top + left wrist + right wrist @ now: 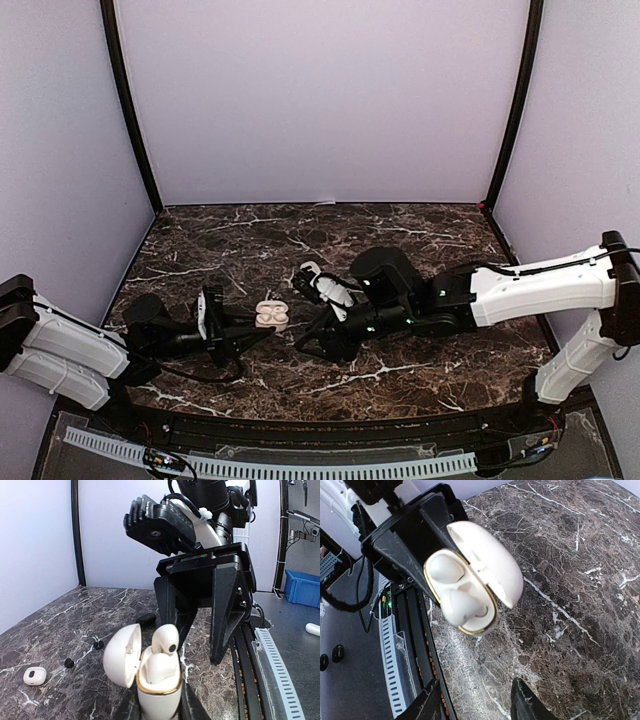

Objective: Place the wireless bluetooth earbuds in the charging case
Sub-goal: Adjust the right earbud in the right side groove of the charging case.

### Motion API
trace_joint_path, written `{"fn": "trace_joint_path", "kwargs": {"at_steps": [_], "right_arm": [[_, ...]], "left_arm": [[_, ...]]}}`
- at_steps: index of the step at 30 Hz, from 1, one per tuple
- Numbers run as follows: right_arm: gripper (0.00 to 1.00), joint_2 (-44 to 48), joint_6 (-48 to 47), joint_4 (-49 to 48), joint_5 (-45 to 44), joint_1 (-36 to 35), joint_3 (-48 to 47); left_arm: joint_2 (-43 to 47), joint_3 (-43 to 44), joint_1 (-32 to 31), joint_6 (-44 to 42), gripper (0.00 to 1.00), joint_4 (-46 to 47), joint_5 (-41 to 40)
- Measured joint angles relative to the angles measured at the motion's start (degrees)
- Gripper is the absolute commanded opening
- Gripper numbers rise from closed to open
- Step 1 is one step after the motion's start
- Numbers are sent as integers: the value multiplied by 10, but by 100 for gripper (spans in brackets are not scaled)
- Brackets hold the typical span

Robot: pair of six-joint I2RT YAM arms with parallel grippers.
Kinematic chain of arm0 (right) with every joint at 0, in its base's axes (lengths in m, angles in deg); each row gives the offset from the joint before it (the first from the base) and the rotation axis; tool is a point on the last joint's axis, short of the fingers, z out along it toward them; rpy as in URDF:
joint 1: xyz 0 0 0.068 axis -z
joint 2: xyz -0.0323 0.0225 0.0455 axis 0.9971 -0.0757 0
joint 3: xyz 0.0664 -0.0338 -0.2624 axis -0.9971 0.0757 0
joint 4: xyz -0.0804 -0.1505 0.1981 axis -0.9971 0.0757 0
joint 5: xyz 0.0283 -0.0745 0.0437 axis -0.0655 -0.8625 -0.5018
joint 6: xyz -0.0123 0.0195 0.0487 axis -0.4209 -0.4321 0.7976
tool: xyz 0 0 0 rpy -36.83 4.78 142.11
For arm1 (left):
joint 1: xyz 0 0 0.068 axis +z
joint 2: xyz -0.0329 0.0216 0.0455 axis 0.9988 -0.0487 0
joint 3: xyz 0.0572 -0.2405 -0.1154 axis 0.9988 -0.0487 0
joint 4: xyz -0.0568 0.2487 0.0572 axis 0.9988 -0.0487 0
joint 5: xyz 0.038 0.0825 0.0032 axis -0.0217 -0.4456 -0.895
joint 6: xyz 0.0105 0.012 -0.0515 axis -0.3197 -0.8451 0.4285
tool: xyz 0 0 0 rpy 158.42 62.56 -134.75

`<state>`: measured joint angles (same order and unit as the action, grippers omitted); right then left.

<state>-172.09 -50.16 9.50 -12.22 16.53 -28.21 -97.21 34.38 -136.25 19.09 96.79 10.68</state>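
Note:
The white charging case [159, 692] with a gold rim stands upright, lid [121, 654] swung open, and my left gripper [160, 711] is shut on its lower body. One white earbud [157, 669] sits deep in its well. The other white earbud [166, 639] stands higher, its stem in the case. My right gripper [200, 652] hangs just behind the case, open, with nothing between its fingers. From the right wrist view the case [470, 587] shows both earbuds [461, 607] ahead of the open right gripper [477, 705]. From above, the case [272, 315] lies between the left gripper [240, 335] and the right gripper [308, 336].
Two small black earbuds [98, 644] [69, 663] lie on the marble to the left of the case. A small white case [35, 675] rests farther left, and a black case [146, 619] lies behind. The table's near edge rail [395, 670] runs close beside the right gripper.

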Motion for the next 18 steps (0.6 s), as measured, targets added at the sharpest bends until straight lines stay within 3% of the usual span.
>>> {"fn": "trace_joint_path", "kwargs": {"at_steps": [5,13,18], "right_arm": [[50,33,13,-14,8,6,31],[73,62,64,-86,28,19,85],[77,70,127,-150,29,23,111]], "left_arm": [[-3,0,0,5,0,25,7],[-31,0,0,18,0,75,28],[-38,0,0,20,0,93,42]]}}
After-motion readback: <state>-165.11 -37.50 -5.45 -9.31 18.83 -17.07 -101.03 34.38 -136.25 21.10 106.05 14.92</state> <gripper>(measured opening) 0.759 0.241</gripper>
